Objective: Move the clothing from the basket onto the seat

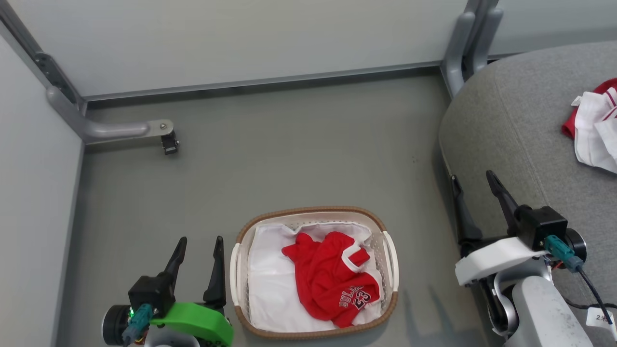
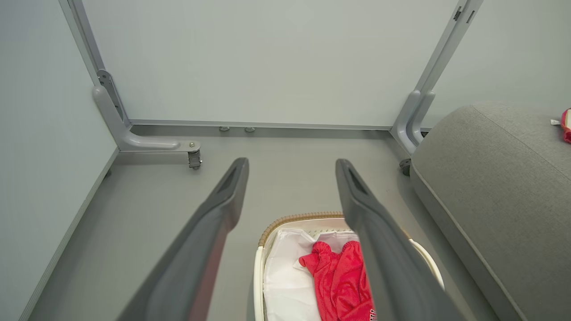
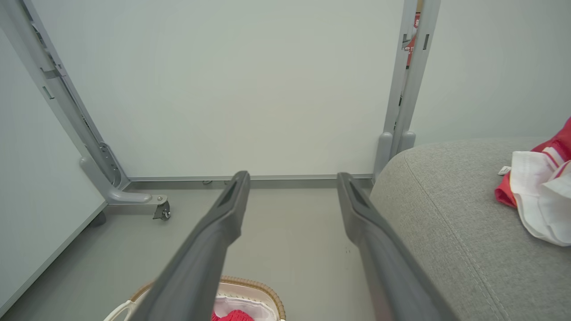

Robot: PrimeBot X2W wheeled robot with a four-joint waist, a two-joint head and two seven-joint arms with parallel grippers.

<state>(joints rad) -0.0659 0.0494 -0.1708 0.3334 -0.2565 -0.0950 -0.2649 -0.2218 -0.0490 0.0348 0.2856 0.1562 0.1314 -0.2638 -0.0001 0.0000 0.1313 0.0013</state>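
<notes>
A crumpled red jersey (image 1: 333,279) with "BULLS 23" lettering lies in the oval white basket (image 1: 390,255) with a brown rim, on its white liner. The basket stands on the floor at the bottom middle of the head view. Another red and white garment (image 1: 595,127) rests on the grey seat (image 1: 520,120) at the right edge. My left gripper (image 1: 200,245) stands open just left of the basket, holding nothing. My right gripper (image 1: 475,179) is open and empty beside the seat's rounded front edge. The jersey (image 2: 341,281) and basket rim (image 2: 294,219) show between the left fingers.
Pale partition walls enclose the grey floor at the back and left. A grey metal foot with a caster (image 1: 168,142) juts out at the back left, and another post (image 1: 462,48) stands at the seat's back corner.
</notes>
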